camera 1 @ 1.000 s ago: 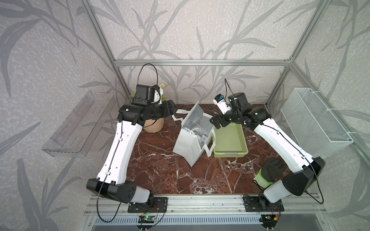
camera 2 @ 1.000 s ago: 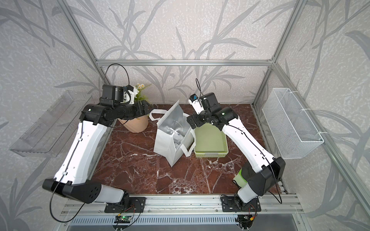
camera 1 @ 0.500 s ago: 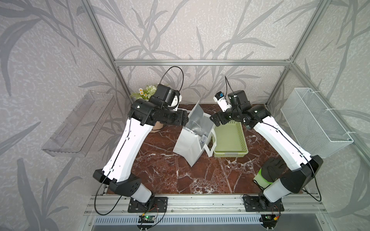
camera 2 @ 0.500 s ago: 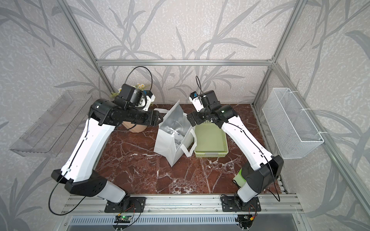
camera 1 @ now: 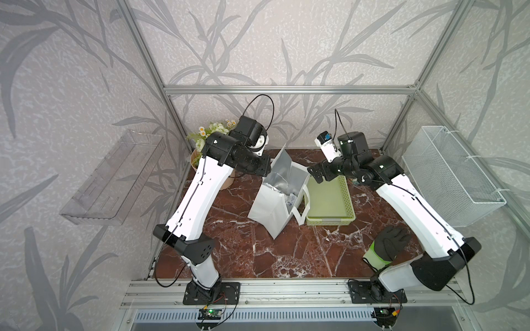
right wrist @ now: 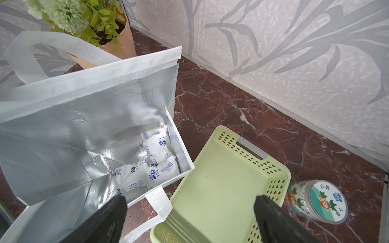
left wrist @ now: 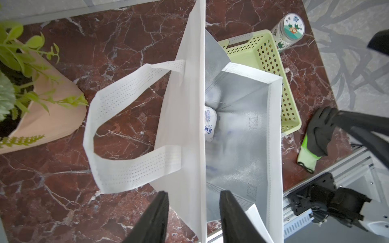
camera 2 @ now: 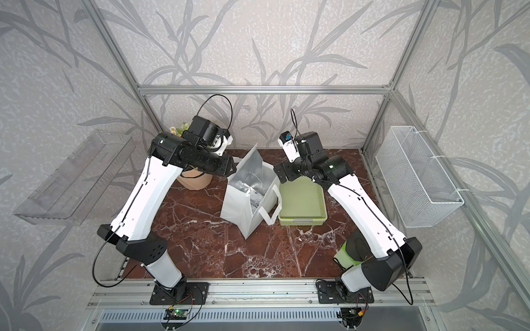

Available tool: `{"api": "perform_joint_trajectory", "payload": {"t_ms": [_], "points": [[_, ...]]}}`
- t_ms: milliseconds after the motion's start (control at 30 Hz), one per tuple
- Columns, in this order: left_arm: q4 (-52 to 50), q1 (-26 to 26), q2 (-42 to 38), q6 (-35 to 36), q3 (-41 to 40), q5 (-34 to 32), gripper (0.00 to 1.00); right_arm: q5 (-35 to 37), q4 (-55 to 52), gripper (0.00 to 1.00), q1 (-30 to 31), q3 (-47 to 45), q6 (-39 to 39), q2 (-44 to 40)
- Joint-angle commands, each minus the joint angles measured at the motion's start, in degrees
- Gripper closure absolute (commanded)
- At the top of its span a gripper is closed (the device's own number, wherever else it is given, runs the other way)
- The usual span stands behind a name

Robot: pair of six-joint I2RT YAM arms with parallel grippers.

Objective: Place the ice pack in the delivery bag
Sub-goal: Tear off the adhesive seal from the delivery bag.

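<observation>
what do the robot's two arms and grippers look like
The two match. The left arm and right arm have long white shells with black joint housings. A thin black cable loops above each wrist, and another runs along each white link. The left gripper and right gripper have flat, matte-black fingers.

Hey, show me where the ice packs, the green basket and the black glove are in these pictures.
ice packs point(right wrist: 156, 150): right wrist view, printed face of one white pack.
green basket point(right wrist: 219, 189): right wrist view, its bare floor.
black glove point(left wrist: 322, 132): left wrist view, the palm.
</observation>
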Motion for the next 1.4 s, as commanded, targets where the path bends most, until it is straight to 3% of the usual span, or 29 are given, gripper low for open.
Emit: {"api": "perform_joint_trajectory", "payload": {"t_ms": [0,367,567,1033,1200,1367], "points": [[-1.84,-0.18,1.43,0.47,-0.79,0.56,0.63,0.56,1.36,0.01,-0.25,-0.29,-0.52,-1.02],[-1.36,-0.14,1.52,-0.63,-3.08,3.51,0.89,-2.32,2.86,0.01,-0.25,-1.01,-2.79,-2.28],[0.1,-0.06,1.13,-1.79,-3.48,5.67,0.86,-7.45,5.64,0.01,-0.07,-4.05,-7.98,-3.79],[1.78,0.44,1.24,-3.04,-3.26,2.89,0.73,-9.45,7.1,0.01,1.36,-6.37,-11.44,-3.65],[2.05,0.67,1.46,-3.21,-3.33,2.82,0.73,-8.86,9.2,0.01,3.71,-8.79,-15.45,-4.18],[1.24,0.76,1.52,-2.87,-3.36,2.48,0.81,-5.94,13.31,0.01,6.87,-11.58,-18.39,-4.88]]}}
